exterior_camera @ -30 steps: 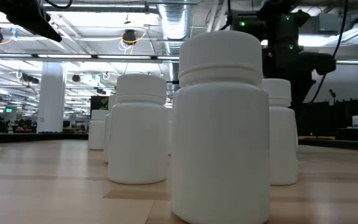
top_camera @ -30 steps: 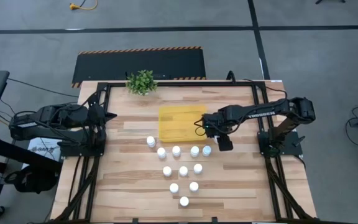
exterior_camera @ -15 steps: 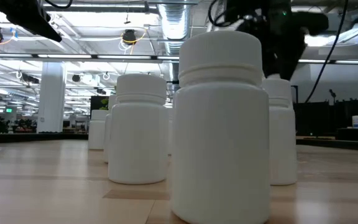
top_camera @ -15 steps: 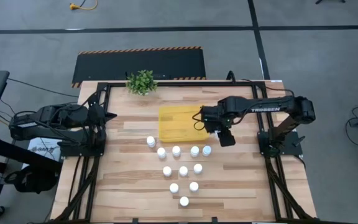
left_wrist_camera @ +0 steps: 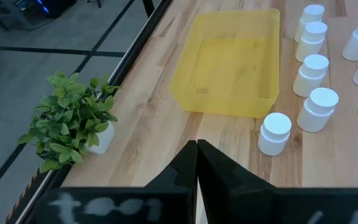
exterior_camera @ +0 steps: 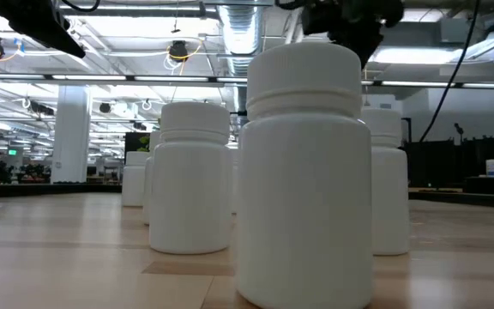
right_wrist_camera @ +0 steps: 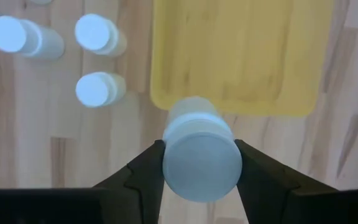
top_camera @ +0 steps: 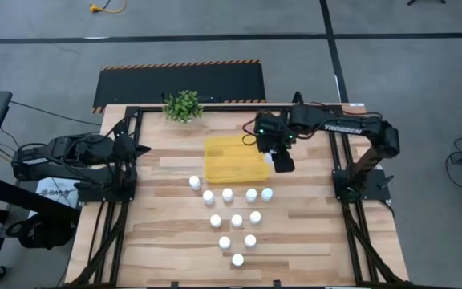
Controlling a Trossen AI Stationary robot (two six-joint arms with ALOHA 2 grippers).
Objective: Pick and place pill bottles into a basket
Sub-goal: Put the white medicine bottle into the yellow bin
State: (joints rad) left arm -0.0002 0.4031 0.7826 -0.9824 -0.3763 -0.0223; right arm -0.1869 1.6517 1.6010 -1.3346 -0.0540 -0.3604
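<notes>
Several white pill bottles (top_camera: 237, 220) stand upright on the wooden table, near of the yellow tray (top_camera: 235, 159). They also fill the low view (exterior_camera: 307, 172). My right gripper (top_camera: 267, 144) is above the tray's right edge, shut on one white bottle (right_wrist_camera: 199, 163). In the right wrist view this bottle hangs over the tray's edge (right_wrist_camera: 229, 107). My left gripper (left_wrist_camera: 196, 155) is shut and empty, parked at the table's left side (top_camera: 139, 149). My right gripper pinches the bottle's cap (right_wrist_camera: 201, 167) between its two fingers (right_wrist_camera: 143, 174), one on each side. The fingers point down from above. The bottle hangs upright, cap up, lifted clear of the table and tray.
A small green plant (top_camera: 183, 105) stands at the table's far edge, left of the tray, and shows in the left wrist view (left_wrist_camera: 73, 121). Black frame rails (top_camera: 339, 160) run along both table sides. Bare wood lies right of the tray and bottles.
My right gripper has carried the held bottle up and toward the table's far edge, from beside the far row of standing bottles to the tray's right edge. The bottles on the table have stayed in place.
</notes>
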